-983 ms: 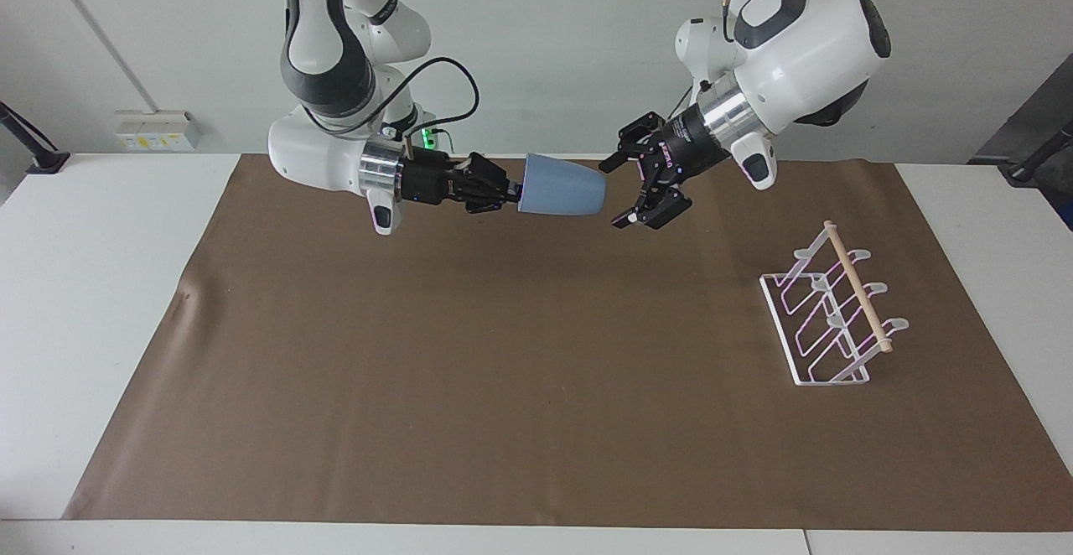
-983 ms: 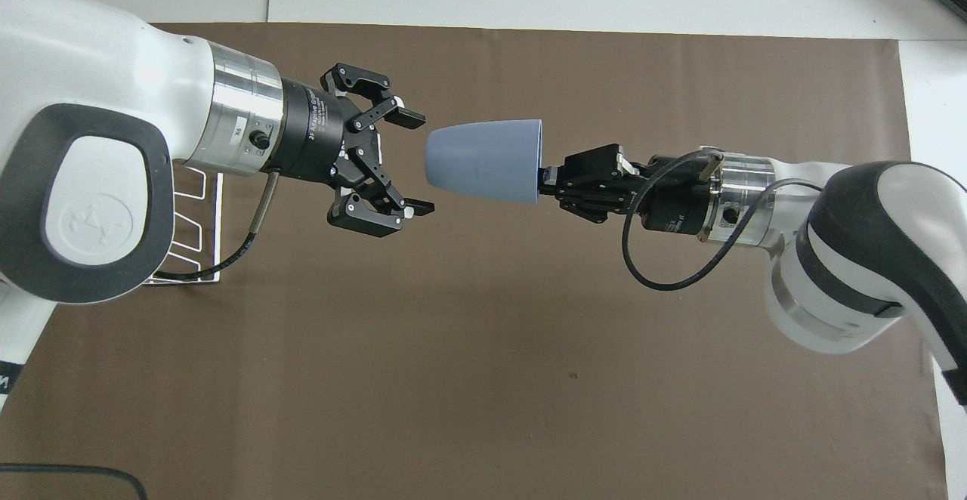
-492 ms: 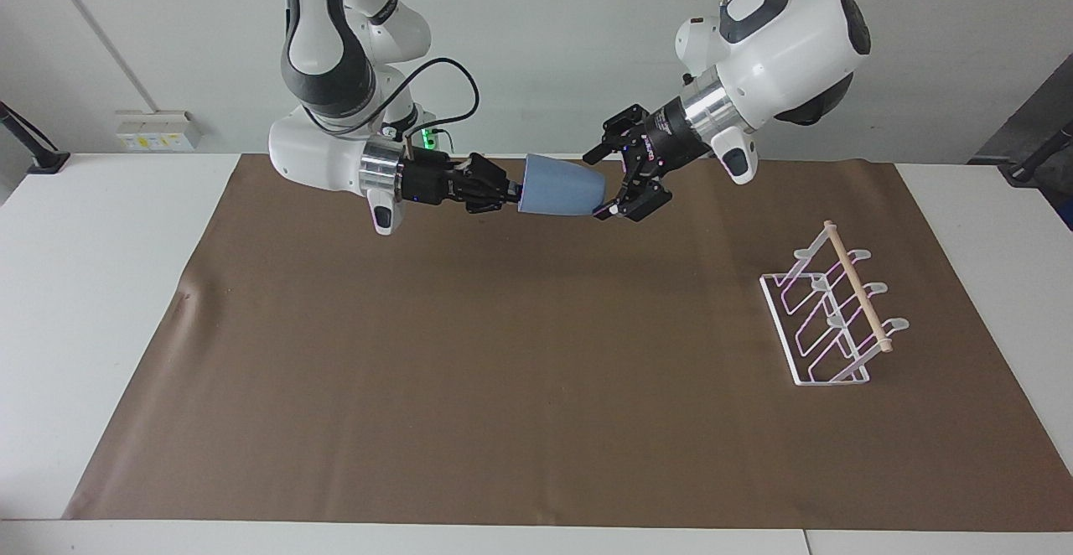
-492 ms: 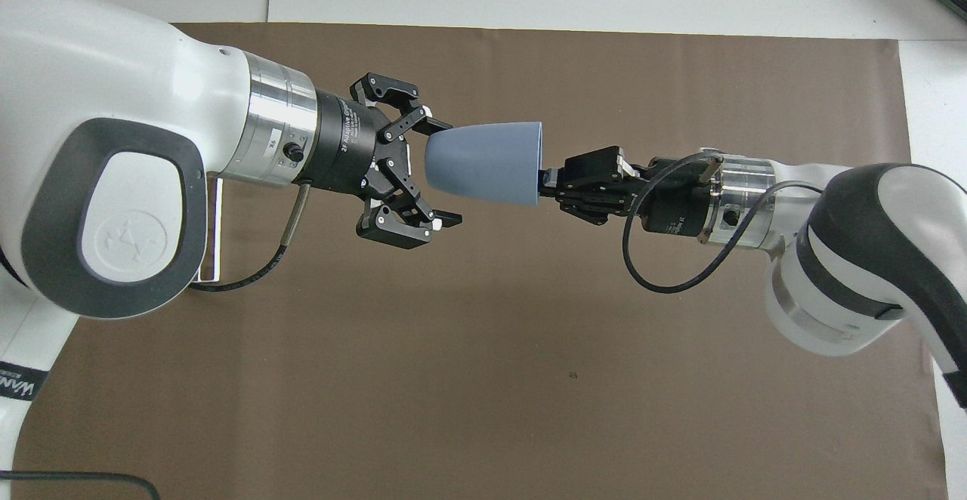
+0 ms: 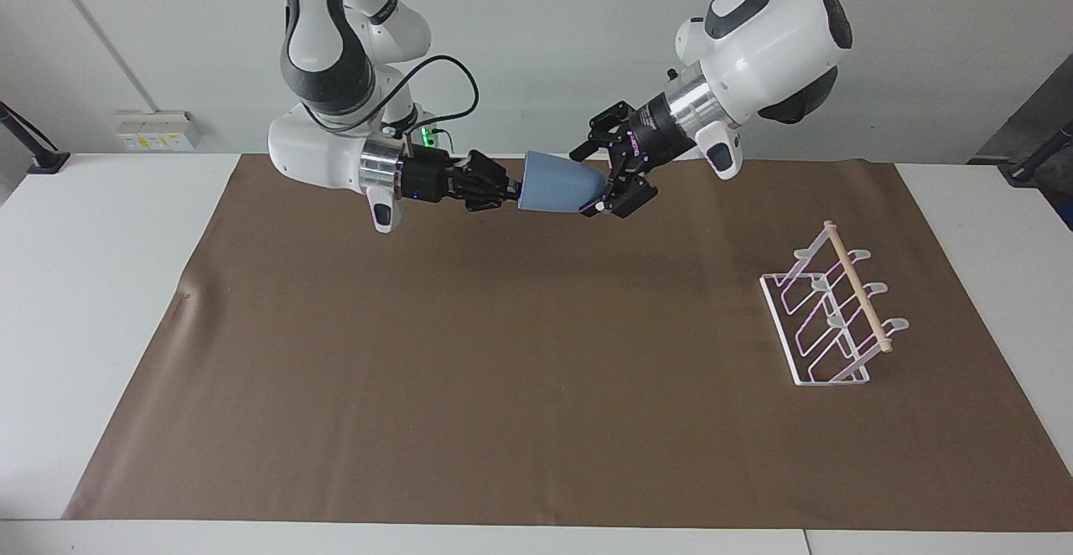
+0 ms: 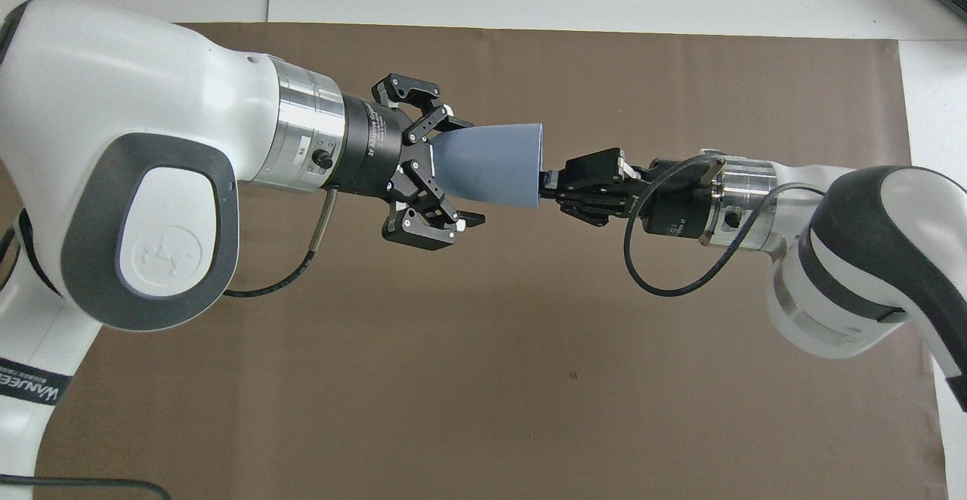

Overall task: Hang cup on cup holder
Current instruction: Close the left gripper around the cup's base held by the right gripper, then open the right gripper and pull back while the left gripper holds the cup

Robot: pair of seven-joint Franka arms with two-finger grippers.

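Cup: small light-blue plastic tumbler (image 5: 559,189) lies sideways in the air above the brown mat (image 5: 536,387).
Right gripper (image 5: 508,192): clamped on its rim.
Left gripper (image 5: 605,178): fingers apart around its base.

Pretty evenly lit scene, bright and soft, looks like diffuse room light from above. Shadows on the brown mat (image 5: 536,354) are faint and fuzzy, nothing hard-edged. The white arm shells catch mild glare, especially the big rounded left arm (image 6: 113,160) close to the overhead camera, which looks stretched and bulgy near that edge. The rack (image 5: 830,312) picks up a slight pinkish fringe on its wires. Both views are sharp, with no motion blur.
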